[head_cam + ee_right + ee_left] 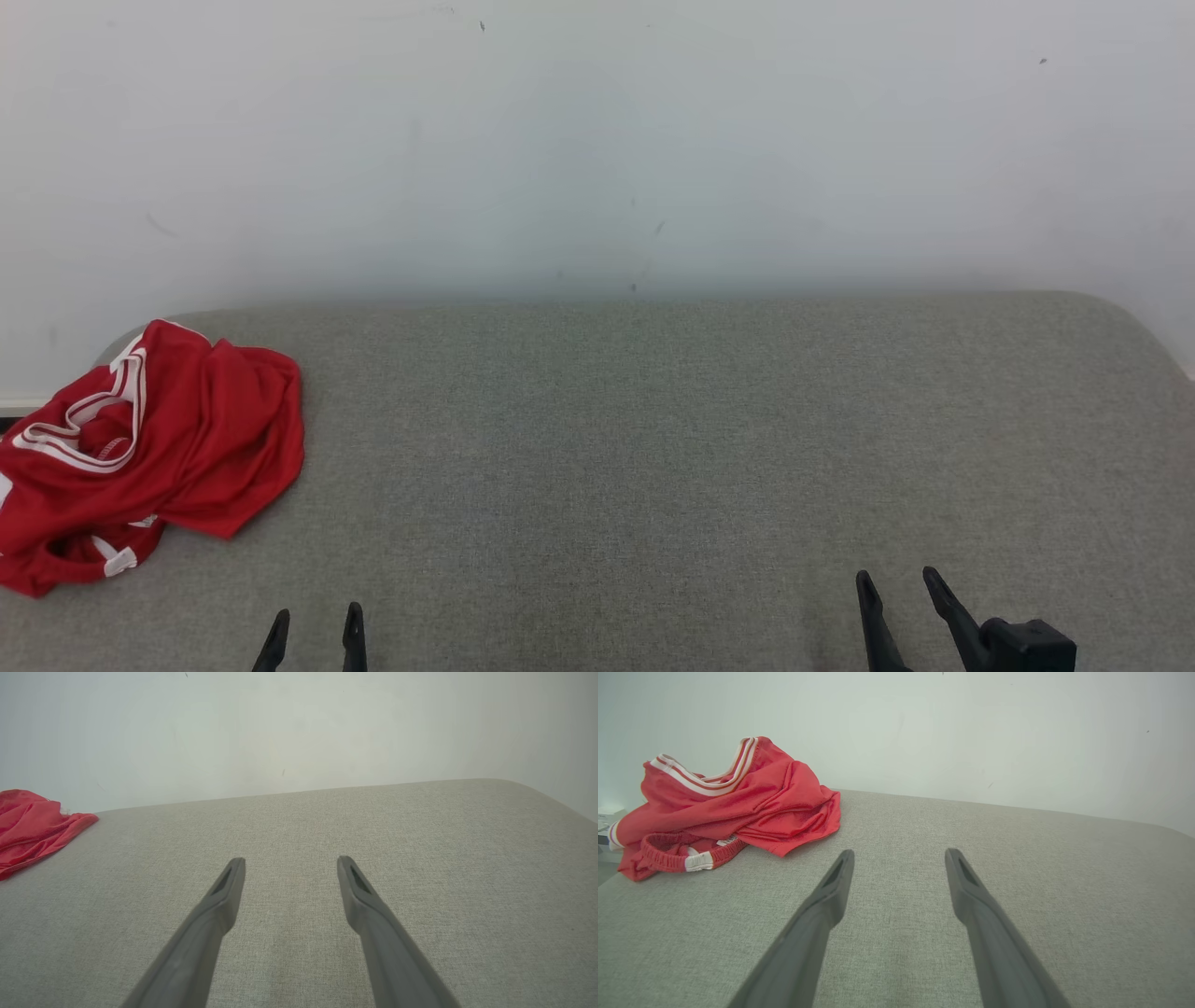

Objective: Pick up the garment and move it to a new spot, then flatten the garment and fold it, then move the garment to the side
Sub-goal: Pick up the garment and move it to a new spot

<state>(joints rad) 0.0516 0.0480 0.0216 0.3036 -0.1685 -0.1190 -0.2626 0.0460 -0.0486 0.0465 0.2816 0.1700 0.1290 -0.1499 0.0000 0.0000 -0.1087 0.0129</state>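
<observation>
Garment (154, 448), one, red with white stripes, lies crumpled at the far left of the grey cushion (653, 448). Two grippers at the near edge, left gripper (317, 612) and right gripper (897, 574), both spread wide, holding nothing.

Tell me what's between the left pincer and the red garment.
Nothing but bare grey upholstered surface separates the open left pincer from the crumpled red garment, as the left wrist view shows.

Left gripper (316, 627) at lower left of the head view, fingers spread, empty. Right gripper (896, 590) at lower right, fingers spread, empty.
</observation>
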